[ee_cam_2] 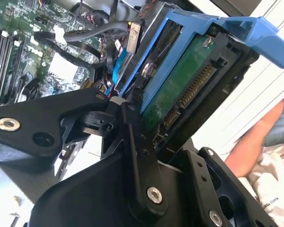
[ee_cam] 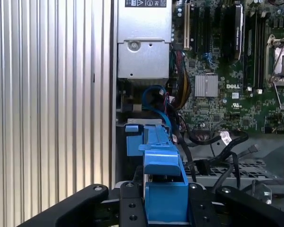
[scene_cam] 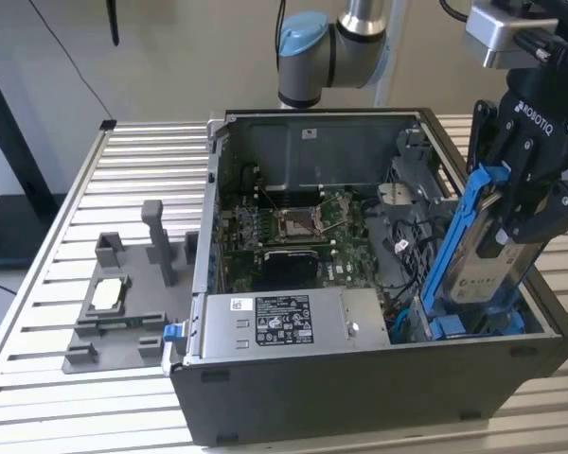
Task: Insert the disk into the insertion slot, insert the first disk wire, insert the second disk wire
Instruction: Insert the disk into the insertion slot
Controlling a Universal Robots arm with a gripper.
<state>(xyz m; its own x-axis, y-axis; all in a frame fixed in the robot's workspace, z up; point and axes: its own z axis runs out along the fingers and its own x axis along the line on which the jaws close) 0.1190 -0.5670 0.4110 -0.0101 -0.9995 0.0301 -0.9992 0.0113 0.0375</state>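
Observation:
My gripper (scene_cam: pixel 517 225) is shut on the disk (scene_cam: pixel 483 257), a silver-grey drive in a bright blue carrier. The disk stands steeply tilted at the exterior view's right side of the open computer case. Its lower end reaches down to the blue tabs of the insertion slot (scene_cam: pixel 457 327). In the second wrist view the disk's green underside (ee_cam_2: pixel 180 90) and connector pins show between the black fingers (ee_cam_2: pixel 135 142). In the first wrist view the blue carrier (ee_cam: pixel 164 187) sits between the fingers, above the slot's blue tab (ee_cam: pixel 134 138). Black disk wires (ee_cam: pixel 217 140) lie loose beside the slot.
A grey power-supply box (scene_cam: pixel 275 322) lies along the case's front. The green board (scene_cam: pixel 293 227) with its silver socket fills the case floor. A grey fixture (scene_cam: pixel 123 303) stands on the slatted table (scene_cam: pixel 38 284) at the exterior view's left. A person's arm (ee_cam_2: pixel 270 127) is close by.

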